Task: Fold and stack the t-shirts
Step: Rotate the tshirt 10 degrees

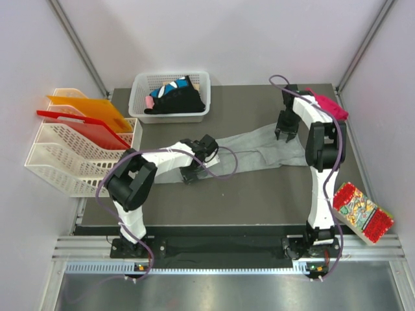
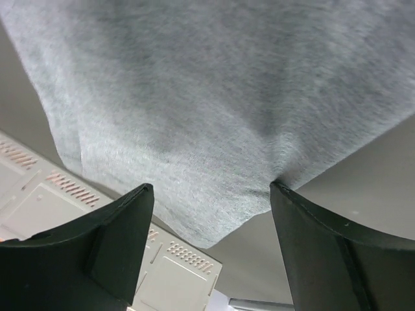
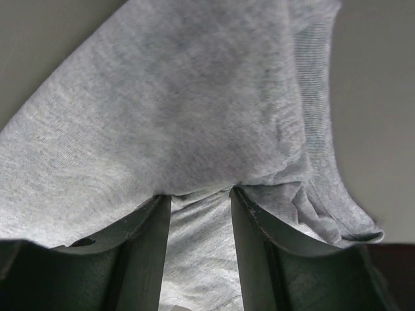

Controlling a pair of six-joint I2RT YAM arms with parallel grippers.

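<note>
The grey t-shirt (image 1: 259, 148) lies mid-table, its long axis running left to right and rising slightly toward the far right. The right gripper (image 3: 200, 194) is over it with jaws part open, and the left gripper (image 2: 211, 194) stands wide around its left edge. At the far edge a white basket (image 1: 139, 97) holds black shirts (image 1: 181, 100), and a left rack (image 1: 58, 162) holds folders (image 1: 84, 110).

grey t-shirt (image 1: 254, 146), basket (image 1: 170, 118) on dark table (image 1: 259, 197)

The light grey t-shirt (image 1: 259, 152) is showing soft, matt knit cloth with a fine fuzzy nap. The fingers (image 2: 110, 253) of the left tool (image 2: 211, 194) are presenting smooth, semi-matt plastic. The table (image 1: 259, 194) is appearing matt.
</note>
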